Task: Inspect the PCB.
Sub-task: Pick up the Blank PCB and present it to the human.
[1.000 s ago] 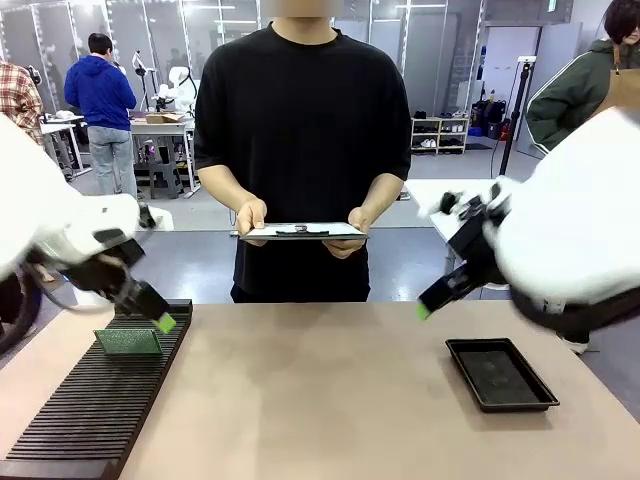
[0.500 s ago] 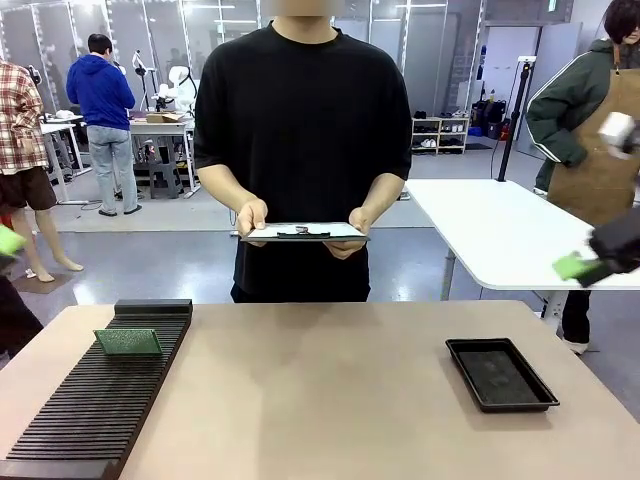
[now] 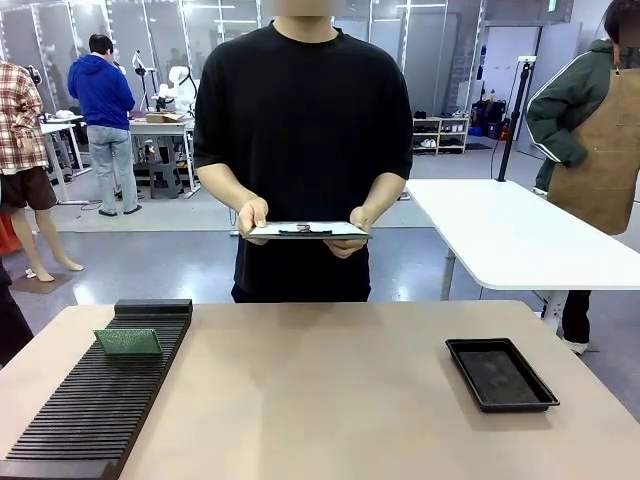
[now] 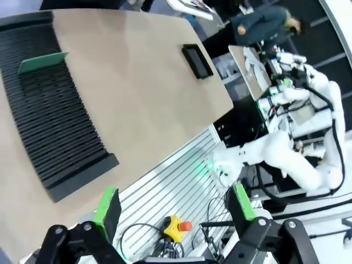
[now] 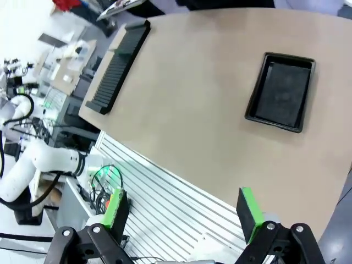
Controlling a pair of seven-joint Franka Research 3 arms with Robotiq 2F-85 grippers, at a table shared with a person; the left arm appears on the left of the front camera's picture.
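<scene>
Jaws on both my arms stand spread wide, gripping nothing, their green pads (image 4: pixel 107 206) well apart. Each wrist hangs high off the near edge of the tan bench (image 3: pixel 320 400), tilted down toward it. I see the small green rectangular circuit board (image 3: pixel 128 342) standing in the long black slotted rack (image 3: pixel 90 410), near its far end.

Green PCB (image 3: pixel 128 342), blk ribbed rack (image 3: pixel 85 415), blk tray (image 3: pixel 500 376), tan table (image 3: pixel 320 400).
</scene>
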